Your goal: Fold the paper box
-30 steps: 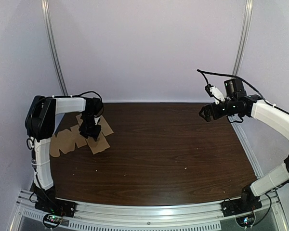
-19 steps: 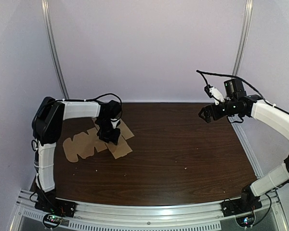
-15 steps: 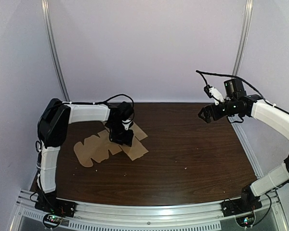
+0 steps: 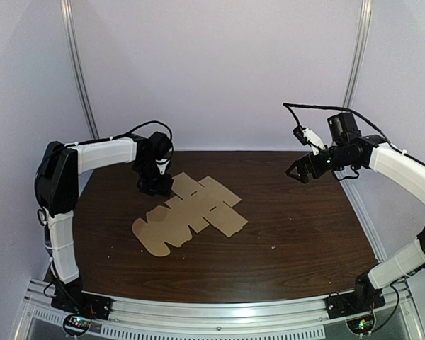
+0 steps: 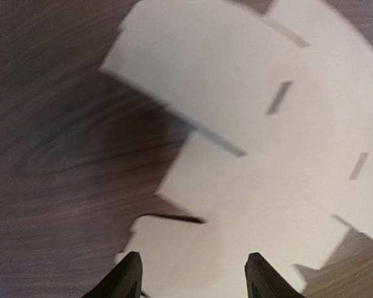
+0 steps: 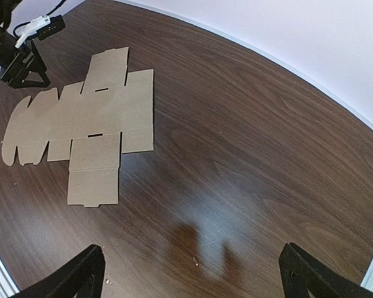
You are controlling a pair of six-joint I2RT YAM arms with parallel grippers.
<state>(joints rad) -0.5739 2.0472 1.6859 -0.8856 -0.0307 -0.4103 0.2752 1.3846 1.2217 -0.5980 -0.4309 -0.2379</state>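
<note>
Since everything hinges on where the sheet lies, I'll start there. The flat brown cardboard box blank lies unfolded near the middle of the dark wood-grain table, a bit left of centre. Its long axis runs on a diagonal from the scalloped tabs at the near-left end towards the far right, with square flaps sticking out on both sides.

It's matte kraft board, thin, with short slots cut into it, and it sits dead flat on the wood. My guess is that getting a fingertip under an edge will be the fiddly part.

The left gripper is clearly the nearer one. It's just beside the far-left flap, so the blank spreads away from it to the right and towards me. In the left wrist view its fingers are parted with nothing between them, looking down over the pale board. That picture is smeared, so I can't tell how high it is hovering or whether it touches.

The right gripper is well away over the far right of the table, raised and pointing back at the sheet. Its wrist camera takes in the whole blank, and its jaws are spread wide and empty.

A few pale specks are scattered on the wood. They look harmless to me.
</note>
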